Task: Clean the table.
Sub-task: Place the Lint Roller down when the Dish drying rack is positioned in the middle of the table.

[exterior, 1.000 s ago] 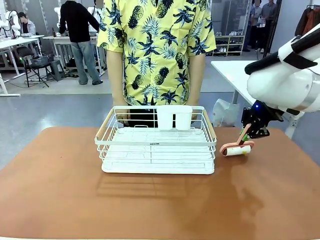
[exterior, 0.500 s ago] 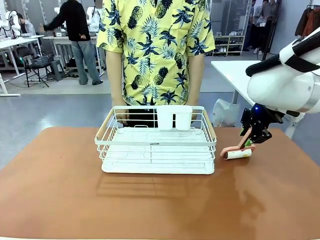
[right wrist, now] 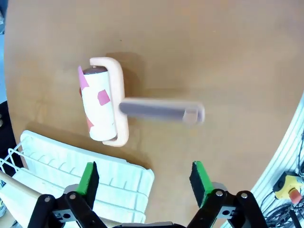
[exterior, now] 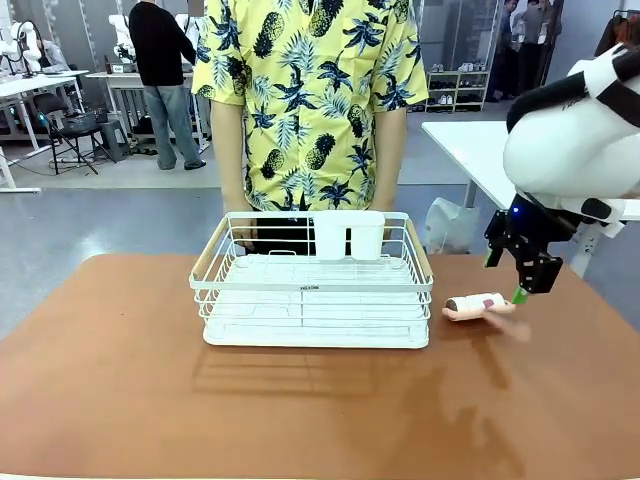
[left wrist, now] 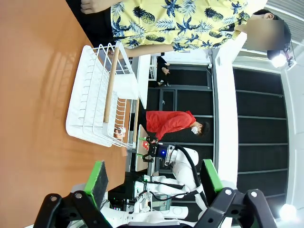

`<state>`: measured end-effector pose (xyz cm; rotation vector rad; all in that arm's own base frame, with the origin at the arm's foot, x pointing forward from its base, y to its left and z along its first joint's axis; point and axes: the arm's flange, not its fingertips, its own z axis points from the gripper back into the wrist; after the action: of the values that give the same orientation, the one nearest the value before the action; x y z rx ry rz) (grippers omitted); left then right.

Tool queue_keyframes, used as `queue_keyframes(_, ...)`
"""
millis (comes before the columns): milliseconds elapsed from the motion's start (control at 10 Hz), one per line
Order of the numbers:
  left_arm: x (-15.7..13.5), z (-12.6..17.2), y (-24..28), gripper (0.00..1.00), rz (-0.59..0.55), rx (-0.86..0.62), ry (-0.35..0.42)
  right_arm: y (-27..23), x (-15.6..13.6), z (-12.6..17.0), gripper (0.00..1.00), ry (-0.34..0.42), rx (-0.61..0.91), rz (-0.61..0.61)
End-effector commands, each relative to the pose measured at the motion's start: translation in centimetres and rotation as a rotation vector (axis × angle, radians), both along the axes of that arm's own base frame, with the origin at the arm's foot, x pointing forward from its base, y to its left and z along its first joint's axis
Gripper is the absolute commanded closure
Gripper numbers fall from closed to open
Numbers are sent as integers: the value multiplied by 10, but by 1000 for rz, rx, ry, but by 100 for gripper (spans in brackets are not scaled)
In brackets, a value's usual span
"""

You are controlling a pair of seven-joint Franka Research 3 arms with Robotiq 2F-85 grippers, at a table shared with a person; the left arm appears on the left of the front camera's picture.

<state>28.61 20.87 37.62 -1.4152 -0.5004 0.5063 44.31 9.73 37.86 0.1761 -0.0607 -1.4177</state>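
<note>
Table (exterior: 120, 390), dish rack (exterior: 313, 300), lint roller (exterior: 478, 304)

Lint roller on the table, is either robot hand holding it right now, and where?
Neither. The lint roller lies free on the table; the right hand is open above it, the left hand open elsewhere.

White rounded right arm (exterior: 570, 150), black band; black tool (exterior: 524, 270), green pads (right wrist: 88, 178).

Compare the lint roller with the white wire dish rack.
The pink-framed lint roller with pink scraps on its white sheet lies flat, small and low; the white wire dish rack with wooden handles stands much larger and taller. The roller lies at the rack's right end. Both rest on the reddish-brown table.
</note>
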Motion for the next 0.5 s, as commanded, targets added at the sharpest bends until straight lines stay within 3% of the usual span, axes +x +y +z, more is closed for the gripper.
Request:
queue_keyframes(0, -4, 1, 2, 0, -13, 9, -20, 8, -9, 11, 0, 12, -35, -33)
queue_keyframes(300, -4, 1, 2, 0, -13, 9, -20, 8, -3, 23, 0, 11, -33, -46)
queue_keyframes(400, -4, 1, 2, 0, -13, 9, -20, 4, -7, 15, 0, 1, -8, 0)
